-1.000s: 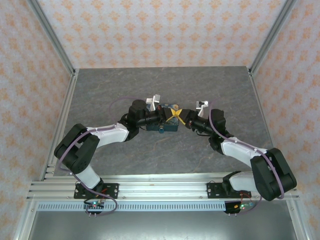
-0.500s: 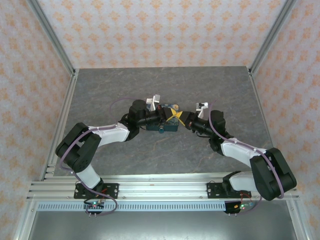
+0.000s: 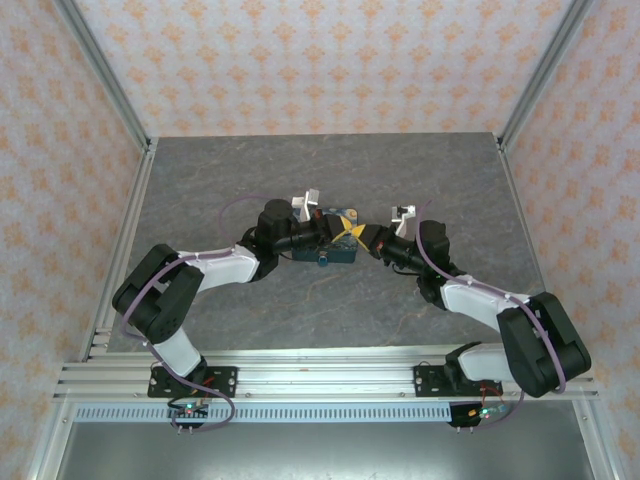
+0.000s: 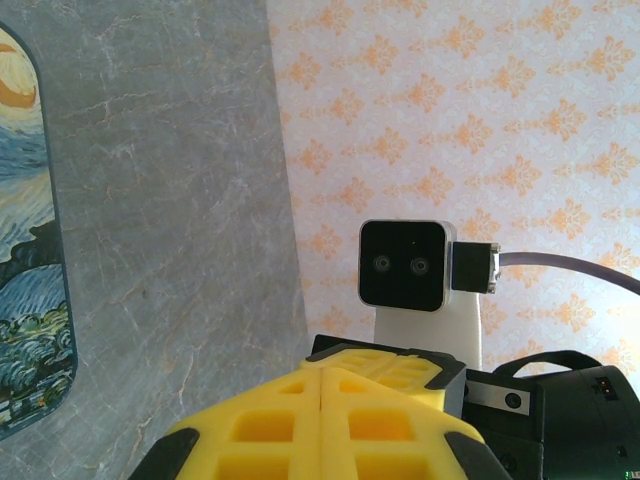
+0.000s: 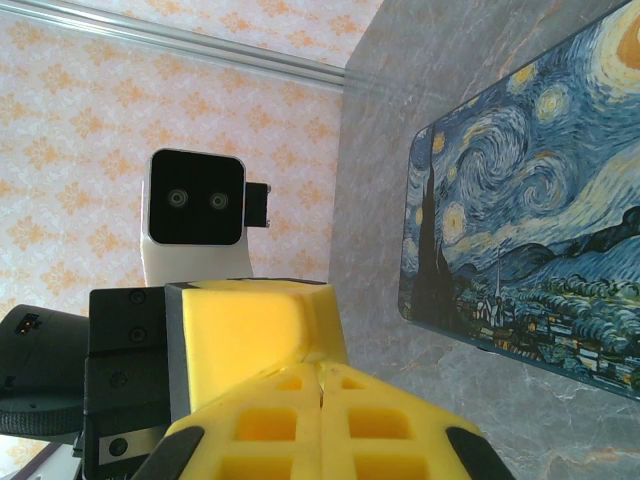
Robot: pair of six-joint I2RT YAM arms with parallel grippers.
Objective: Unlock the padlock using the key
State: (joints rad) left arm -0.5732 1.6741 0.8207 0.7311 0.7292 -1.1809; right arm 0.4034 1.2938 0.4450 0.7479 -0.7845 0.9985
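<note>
My left gripper (image 3: 337,229) and right gripper (image 3: 357,236) meet tip to tip above the blue night-sky painted box (image 3: 338,252) in the middle of the table. In the left wrist view my left gripper (image 4: 321,372) is shut, its yellow fingers pressed flat together, with the right gripper's fingers (image 4: 392,368) just beyond them. The right wrist view shows my right gripper (image 5: 320,373) shut too, its tips against a left finger (image 5: 250,325). No padlock or key can be made out; the closed fingers hide whatever lies between them.
The painted box lies flat on the grey marbled table (image 3: 250,180), seen at the left edge (image 4: 30,300) of the left wrist view and at the right (image 5: 530,220) of the right wrist view. Patterned walls (image 3: 320,60) with metal posts enclose the table.
Both grippers stay tip to tip over the box. The right gripper has just closed; little else has moved.
</note>
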